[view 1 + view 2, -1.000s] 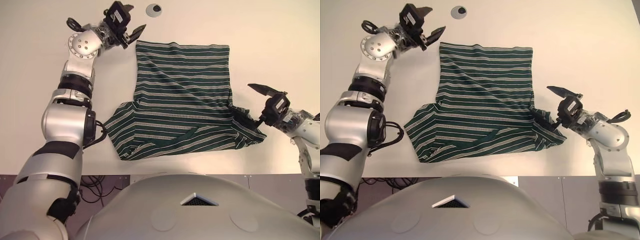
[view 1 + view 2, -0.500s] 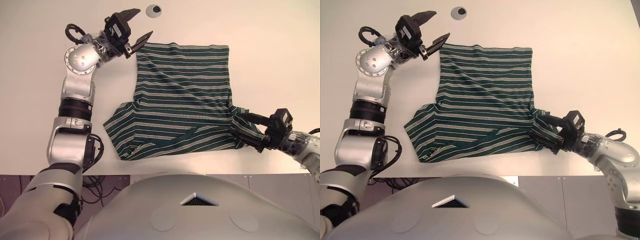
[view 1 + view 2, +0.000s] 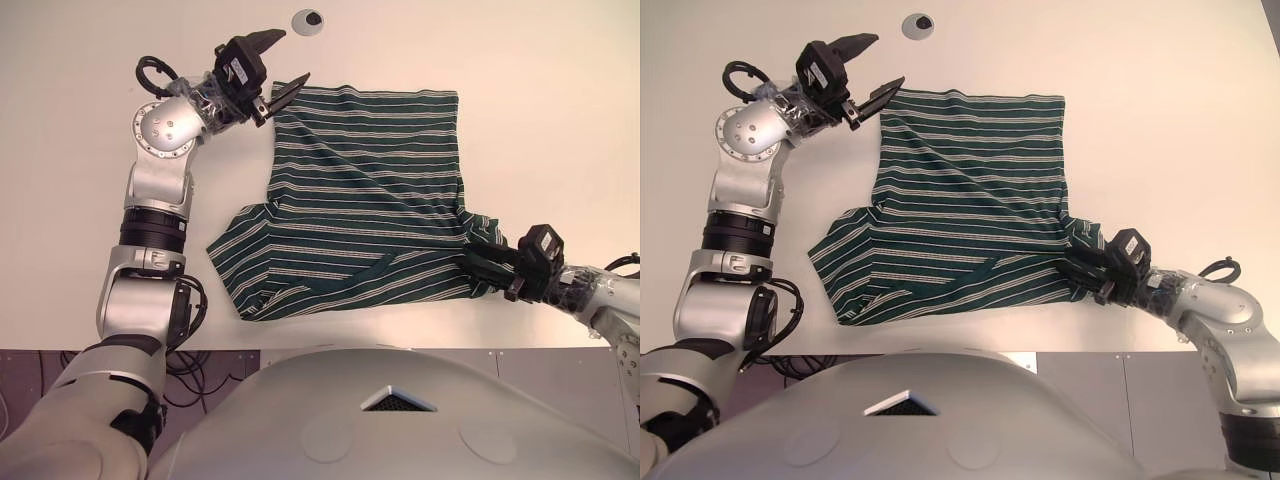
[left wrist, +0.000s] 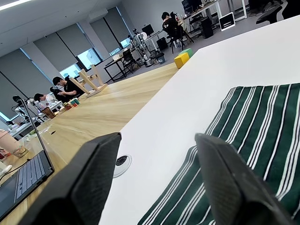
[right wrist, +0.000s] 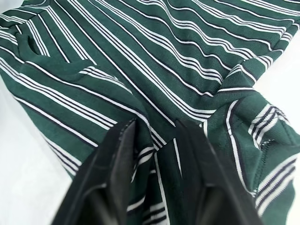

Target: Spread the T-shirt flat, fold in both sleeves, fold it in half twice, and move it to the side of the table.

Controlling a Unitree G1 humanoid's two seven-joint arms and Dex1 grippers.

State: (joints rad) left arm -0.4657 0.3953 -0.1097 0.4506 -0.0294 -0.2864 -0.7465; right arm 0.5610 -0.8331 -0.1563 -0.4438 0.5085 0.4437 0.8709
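A dark green T-shirt with white stripes lies on the white table, its body flat and both sleeves bunched at the near end. My left gripper hovers open just beside the shirt's far left corner, one finger over bare table and the other over the striped hem. My right gripper sits low at the near right. Its fingers are closing on the crumpled right sleeve, with a fold of cloth between them.
A round grey cable grommet is set in the table just beyond the left gripper. Bare table stretches to the right and far side of the shirt. The near table edge runs close to the shirt's near end.
My right gripper pushed in over the right sleeve and narrowed from wide open to partly open, still closing on the cloth. My left gripper shifted slightly toward the shirt's far left corner, still open.
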